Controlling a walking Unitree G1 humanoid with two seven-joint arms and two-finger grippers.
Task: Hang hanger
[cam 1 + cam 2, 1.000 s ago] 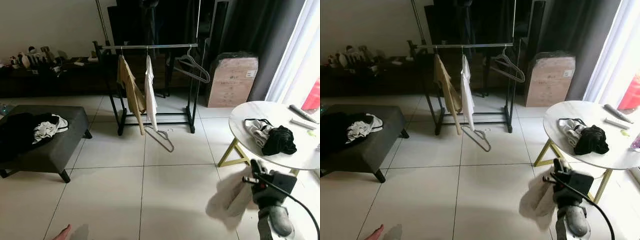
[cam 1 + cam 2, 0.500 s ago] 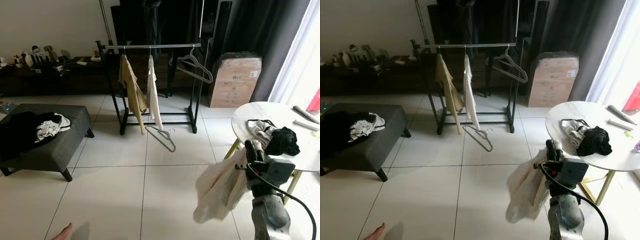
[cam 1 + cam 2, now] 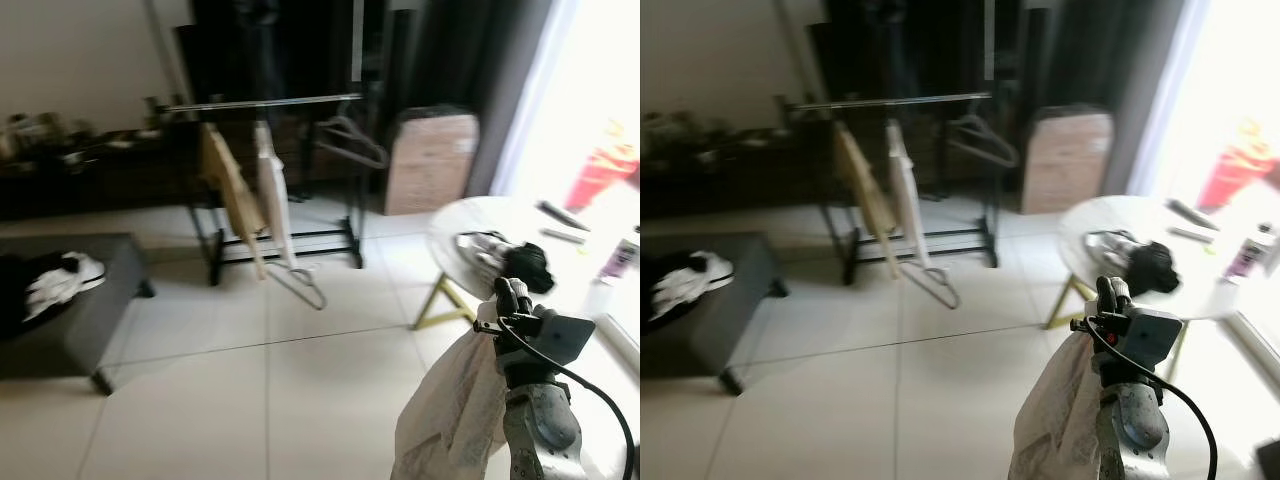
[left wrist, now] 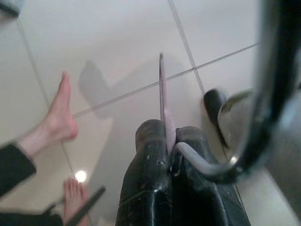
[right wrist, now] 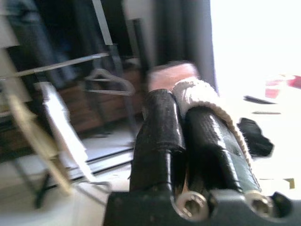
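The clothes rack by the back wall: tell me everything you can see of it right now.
The clothes rack is a dark metal frame with a pale horizontal bar, two uprights and low base rails, standing on the tiled floor before dark furniture. A tan garment and a white garment hang left of its middle, and an empty dark hanger near its right end. Another hanger lies on the floor at its base. The picture is blurred.

At the lower right of the head views, the right arm (image 3: 538, 432) was rounded silver metal, topped by a grey box-shaped wrist camera (image 3: 561, 338) with a black cable (image 3: 596, 395) looping down. Its glossy black fingers (image 5: 161, 136) sat above two silver screws (image 5: 190, 205).
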